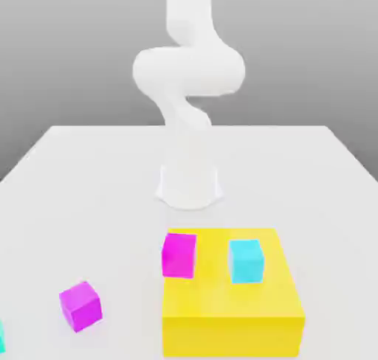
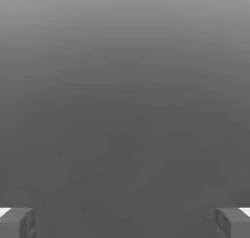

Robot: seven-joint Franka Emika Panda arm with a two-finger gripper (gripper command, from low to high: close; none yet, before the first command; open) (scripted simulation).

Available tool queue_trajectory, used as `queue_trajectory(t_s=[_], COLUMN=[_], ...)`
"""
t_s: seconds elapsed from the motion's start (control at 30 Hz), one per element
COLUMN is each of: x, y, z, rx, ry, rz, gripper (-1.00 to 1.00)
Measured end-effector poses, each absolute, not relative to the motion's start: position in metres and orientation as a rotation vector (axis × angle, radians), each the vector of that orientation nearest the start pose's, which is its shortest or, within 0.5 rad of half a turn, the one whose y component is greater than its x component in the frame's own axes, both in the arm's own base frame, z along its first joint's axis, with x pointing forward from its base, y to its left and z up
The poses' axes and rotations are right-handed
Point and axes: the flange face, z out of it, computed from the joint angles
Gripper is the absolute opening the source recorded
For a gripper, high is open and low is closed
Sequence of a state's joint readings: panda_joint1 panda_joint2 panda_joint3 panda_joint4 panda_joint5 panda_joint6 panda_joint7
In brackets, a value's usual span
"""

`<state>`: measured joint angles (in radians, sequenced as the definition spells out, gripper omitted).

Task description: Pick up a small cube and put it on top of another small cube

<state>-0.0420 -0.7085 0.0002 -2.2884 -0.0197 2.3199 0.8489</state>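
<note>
We see the white arm (image 1: pixel 188 78) rising from its base at the middle of the white table (image 1: pixel 88 203), folding back on itself above the base.

In the hand view the end effector (image 2: pixel 125 222) is released: the two grey fingertips (image 2: pixel 17 222) sit wide apart with nothing between them, plain grey backdrop behind.

Near the front of the table, right of centre in the exterior view, we have a big yellow block (image 1: pixel 232 310). On its top:
- a sky-cyan cube (image 1: pixel 245 260), roughly mid-top, resting flat.
- a magenta cube (image 1: pixel 179 255) at the block's left edge; we cannot tell whether it sits fully on top or partly overhangs.
The two are near each other but apart.

On the bare table, to the exterior view's left of the yellow block, a second magenta cube (image 1: pixel 80 305) lies turned at an angle, well apart from the block.

The small cube (image 1: pixel 2 336), teal-green, is at the very left edge of the exterior view, near the front of the table, just a sliver of it in frame. It is left of the loose magenta cube, apart from it, and far from the yellow block. It rests on the table, well apart from the arm.
</note>
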Motion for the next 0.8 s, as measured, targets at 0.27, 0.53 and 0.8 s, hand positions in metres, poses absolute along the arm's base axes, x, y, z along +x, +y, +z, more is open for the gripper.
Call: queue_trajectory(t_s=[0.27, 0.53, 0.8], x=[0.464, 0.507, 0.505], y=[-0.088, -0.177, -0.267], z=[0.588, 0.467, 0.331], rx=[-2.417, -2.303, -2.099], ry=[1.560, 1.940, 2.284], rz=[-0.773, -0.537, -0.270], gripper=[0.00, 0.00, 0.00])
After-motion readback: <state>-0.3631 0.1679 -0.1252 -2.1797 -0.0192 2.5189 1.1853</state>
